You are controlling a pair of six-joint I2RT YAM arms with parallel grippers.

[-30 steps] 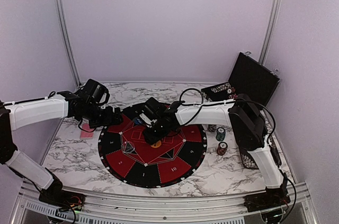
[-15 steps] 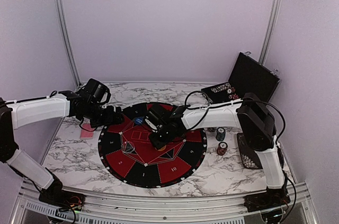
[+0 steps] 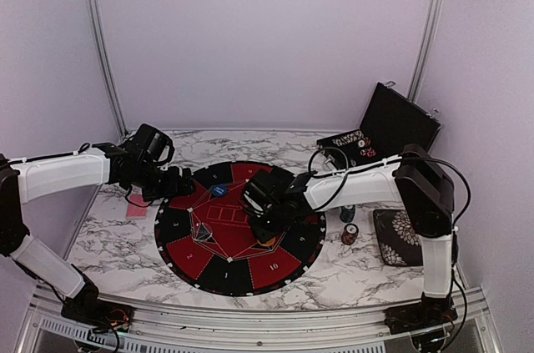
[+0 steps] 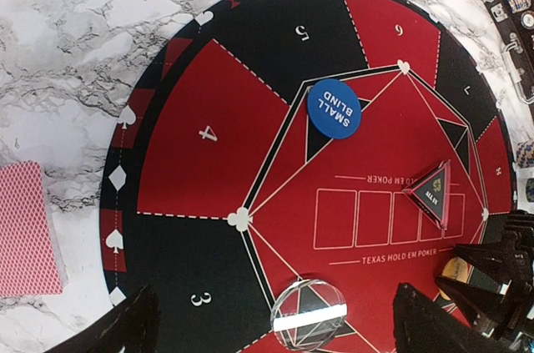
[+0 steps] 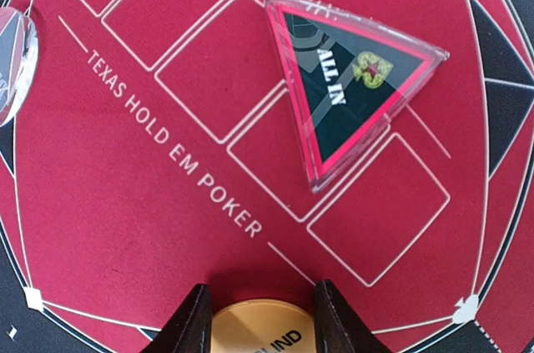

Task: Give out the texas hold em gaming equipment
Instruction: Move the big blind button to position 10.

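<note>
My right gripper (image 5: 260,288) is shut on an orange button disc (image 5: 263,332) marked "BLIND", low over the red centre of the round poker mat (image 3: 188,257). A clear-edged "ALL IN" triangle (image 5: 350,78) lies just ahead of it. My left gripper (image 4: 279,338) hangs open over the mat's left side, above a clear round disc (image 4: 309,322). A blue "SMALL BLIND" disc (image 4: 334,108) lies on the mat further in. A pink-red-backed card deck (image 4: 27,228) rests on the marble left of the mat. Two chip stacks (image 3: 348,224) stand right of the mat.
A black hinged case (image 3: 392,128) stands open at the back right, with more pieces inside. A dark flower-patterned tray (image 3: 399,238) lies by the right arm's base. The right gripper (image 3: 269,221) and left gripper (image 3: 183,184) are both over the mat, about half the mat's width apart.
My right gripper has slid rightward across the mat's centre, closing a little on the orange disc. The flowered tray is now uncovered. The left arm has barely moved.
</note>
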